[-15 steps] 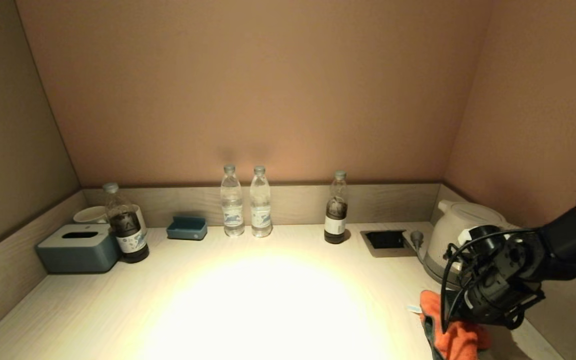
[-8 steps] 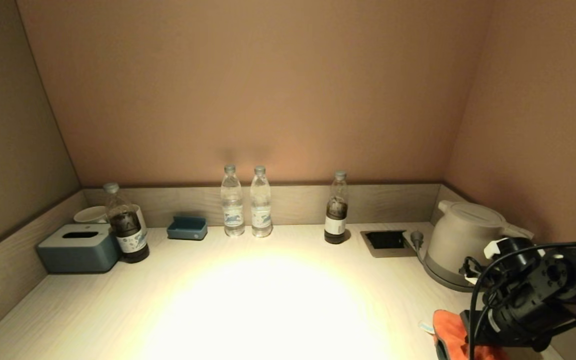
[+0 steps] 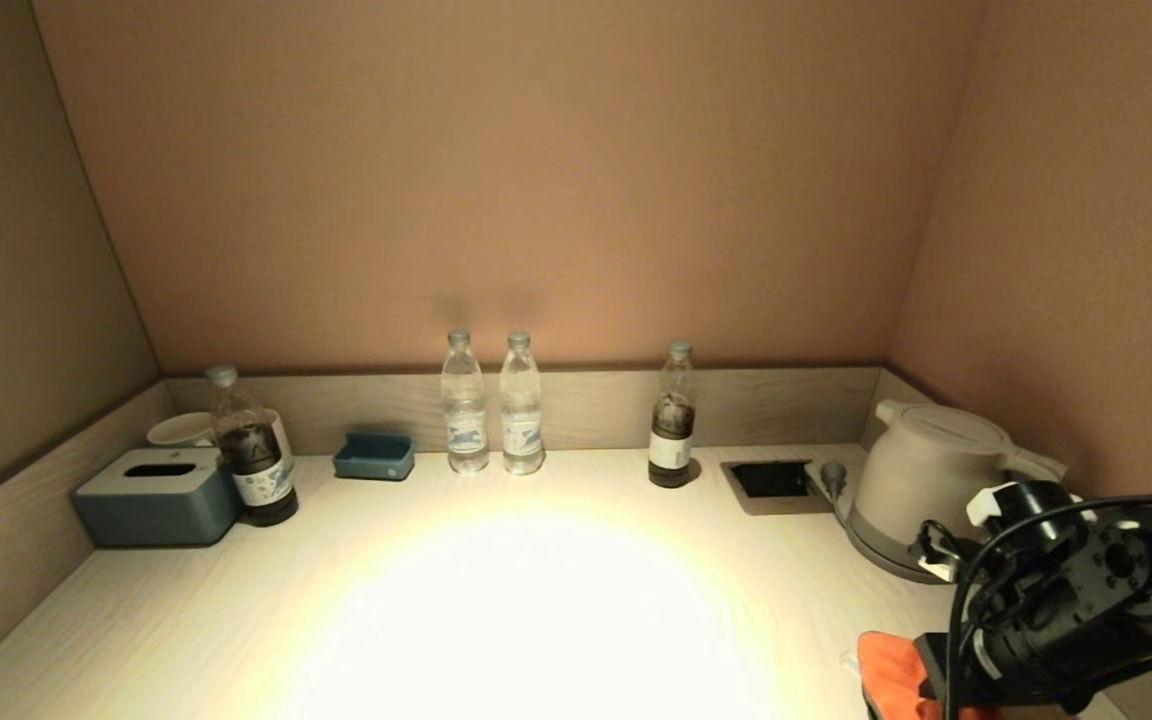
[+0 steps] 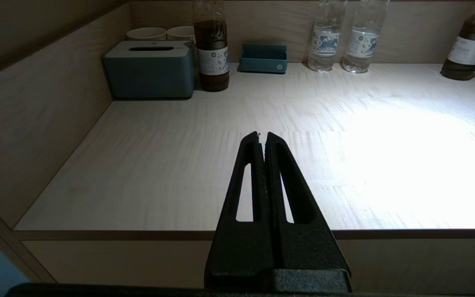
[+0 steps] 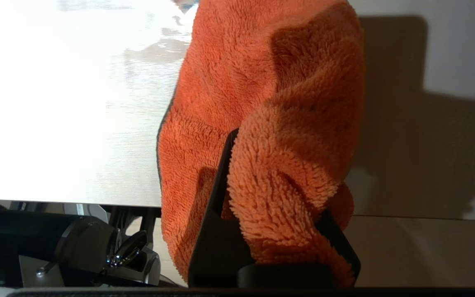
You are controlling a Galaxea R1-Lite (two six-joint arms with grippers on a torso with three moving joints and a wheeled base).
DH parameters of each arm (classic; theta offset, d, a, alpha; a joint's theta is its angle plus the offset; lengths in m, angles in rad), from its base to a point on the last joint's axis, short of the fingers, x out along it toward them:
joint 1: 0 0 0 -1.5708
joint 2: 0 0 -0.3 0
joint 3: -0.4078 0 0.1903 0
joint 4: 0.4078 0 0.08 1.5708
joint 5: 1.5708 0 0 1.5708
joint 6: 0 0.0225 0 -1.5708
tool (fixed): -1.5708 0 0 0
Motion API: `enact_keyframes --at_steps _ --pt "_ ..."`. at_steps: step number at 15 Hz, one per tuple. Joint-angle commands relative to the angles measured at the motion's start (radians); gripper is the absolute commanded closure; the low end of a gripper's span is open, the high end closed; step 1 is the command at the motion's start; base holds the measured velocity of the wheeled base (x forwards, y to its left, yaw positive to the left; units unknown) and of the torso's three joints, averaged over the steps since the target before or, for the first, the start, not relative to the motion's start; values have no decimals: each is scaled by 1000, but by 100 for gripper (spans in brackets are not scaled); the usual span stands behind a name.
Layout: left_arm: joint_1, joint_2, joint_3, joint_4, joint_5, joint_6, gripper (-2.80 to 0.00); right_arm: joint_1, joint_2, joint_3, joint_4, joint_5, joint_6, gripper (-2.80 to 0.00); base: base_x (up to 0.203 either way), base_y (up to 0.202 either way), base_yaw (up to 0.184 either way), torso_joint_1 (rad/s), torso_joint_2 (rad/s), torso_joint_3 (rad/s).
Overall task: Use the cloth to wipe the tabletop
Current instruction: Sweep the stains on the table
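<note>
The orange cloth [image 3: 884, 665] lies at the near right corner of the pale tabletop [image 3: 536, 600], beside the right rim. My right gripper [image 5: 276, 165] is shut on a bunched fold of the cloth [image 5: 262, 82]; one black finger [image 5: 221, 181] shows, the other is buried in the pile. Part of the cloth hangs past the tabletop's [image 5: 56, 103] front edge. In the head view the right wrist [image 3: 1046, 620] covers the fingers. My left gripper [image 4: 262, 134] is shut and empty, held off the front edge at the left side of the tabletop [image 4: 159, 173].
Along the back rim stand a grey-blue tissue box [image 3: 158, 495], cups [image 3: 181, 428], a dark bottle [image 3: 254, 460], a small blue tray [image 3: 374, 456], two water bottles [image 3: 464, 405], another dark bottle [image 3: 673, 420], a socket recess [image 3: 771, 480] and a white kettle [image 3: 926, 480].
The right arm has drawn the cloth back and rightward towards the near right corner; less of the cloth shows in the head view. The left arm has stayed put.
</note>
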Motion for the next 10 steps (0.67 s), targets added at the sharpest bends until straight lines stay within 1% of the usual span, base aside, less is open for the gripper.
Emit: enact_keyframes --at_steps 1,3,5,6,8,10 --pt "0 0 0 0 0 -1 0 69 6 -3 1 2 16 0 0 0 0 0 0 0" --pt "0 0 0 0 0 -1 0 132 9 -5 0 2 52 0 0 0 0 0 0 0" --pt "0 0 0 0 0 -1 0 219 20 -23 1 2 101 0 0 0 0 0 0 0" --pt "0 0 0 0 0 -1 0 263 30 -42 1 1 130 0 0 0 0 0 0 0" --pt "0 0 0 0 0 -1 0 326 59 -88 5 0 189 0 0 0 0 0 0 0" --pt "0 0 0 0 0 -1 0 416 111 -161 9 -6 266 0 0 0 0 0 0 0"
